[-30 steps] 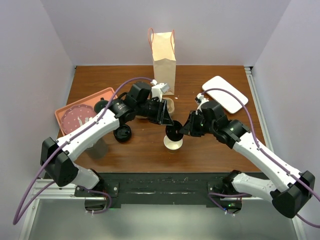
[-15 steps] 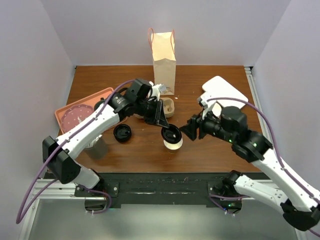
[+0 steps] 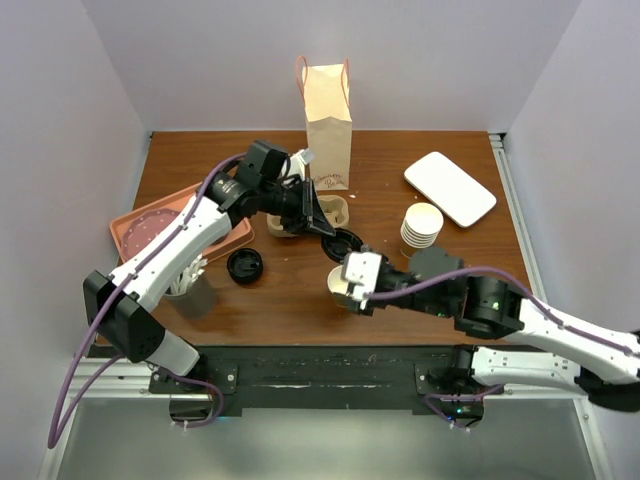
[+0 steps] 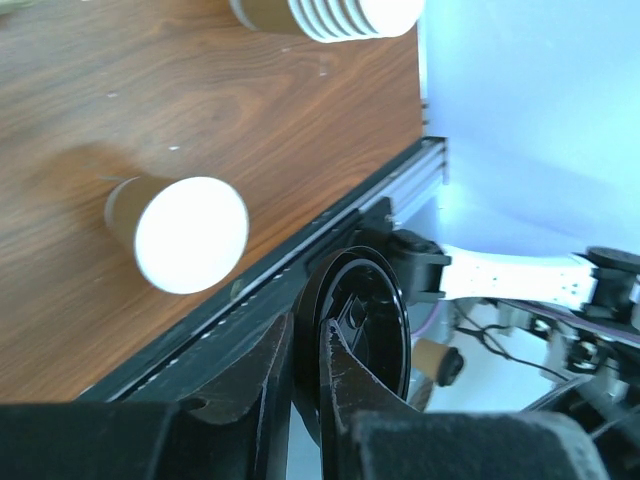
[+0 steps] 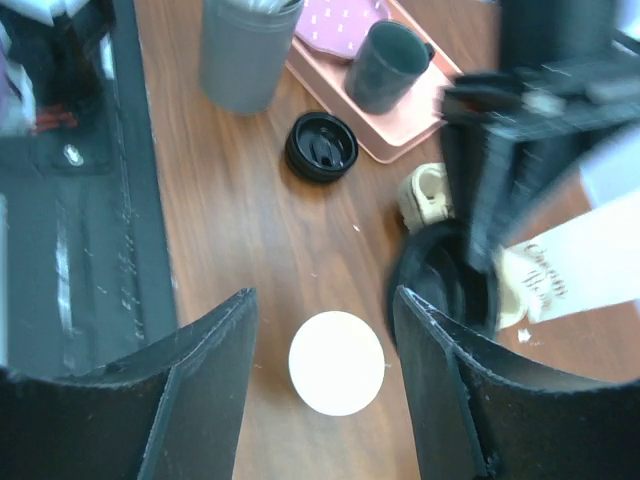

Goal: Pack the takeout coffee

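Note:
The takeout coffee's paper cup [image 3: 336,289] stands lidless near the table's front middle, its white mouth [image 5: 336,362] facing up. Its black sip lid [image 3: 343,244] is off the cup, just behind it. My left gripper [image 3: 328,232] is shut on the lid's rim [image 4: 365,330], one finger inside the lid and one outside [image 4: 270,370]. My right gripper [image 3: 352,280] hovers over the cup, open, its two fingers on either side of the cup in the right wrist view [image 5: 322,300] and touching nothing. The brown paper bag [image 3: 328,115] stands upright at the back.
A loose black lid [image 3: 245,265] lies left of the cup. A pink tray [image 3: 135,215] with a dark mug [image 5: 385,65] and a grey holder [image 3: 190,292] sit at the left. A cardboard carrier [image 3: 338,212], stacked cups [image 3: 422,225] and a white tray [image 3: 450,188] lie behind.
My right gripper opened off the lid, drew back, then swung round above the cup. My left gripper shut on the lid and took it over from my right gripper in the air.

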Controlling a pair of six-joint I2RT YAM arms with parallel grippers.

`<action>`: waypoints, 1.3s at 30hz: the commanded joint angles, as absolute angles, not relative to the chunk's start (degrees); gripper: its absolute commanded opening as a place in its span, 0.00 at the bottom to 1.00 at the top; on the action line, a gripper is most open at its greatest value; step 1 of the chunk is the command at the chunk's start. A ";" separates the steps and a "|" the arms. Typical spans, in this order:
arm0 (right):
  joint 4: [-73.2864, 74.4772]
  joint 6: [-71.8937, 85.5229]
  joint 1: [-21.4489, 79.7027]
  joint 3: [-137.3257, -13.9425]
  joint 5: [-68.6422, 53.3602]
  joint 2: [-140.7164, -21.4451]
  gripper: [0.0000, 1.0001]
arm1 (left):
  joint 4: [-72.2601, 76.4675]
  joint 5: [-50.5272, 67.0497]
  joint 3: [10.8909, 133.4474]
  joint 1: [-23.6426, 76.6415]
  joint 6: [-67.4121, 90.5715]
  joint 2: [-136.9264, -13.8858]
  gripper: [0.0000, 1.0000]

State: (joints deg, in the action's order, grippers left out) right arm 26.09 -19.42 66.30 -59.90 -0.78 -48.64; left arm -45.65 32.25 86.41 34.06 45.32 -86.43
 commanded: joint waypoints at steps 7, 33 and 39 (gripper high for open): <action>18.29 -34.45 81.12 -59.51 34.44 -55.10 0.61 | -41.21 42.63 83.76 33.66 56.08 -83.41 0.11; 15.83 -34.37 82.62 -55.73 41.83 -57.74 0.43 | -40.78 39.73 79.37 33.75 59.94 -77.43 0.11; 9.40 -30.77 82.71 -55.62 44.11 -59.85 0.23 | -36.57 40.25 76.73 33.75 62.49 -75.06 0.17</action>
State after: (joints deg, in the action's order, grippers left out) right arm 14.96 -33.45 82.28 -54.50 39.90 -58.00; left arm -38.11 34.20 78.00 33.87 56.73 -78.08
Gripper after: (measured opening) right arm 0.276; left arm 0.171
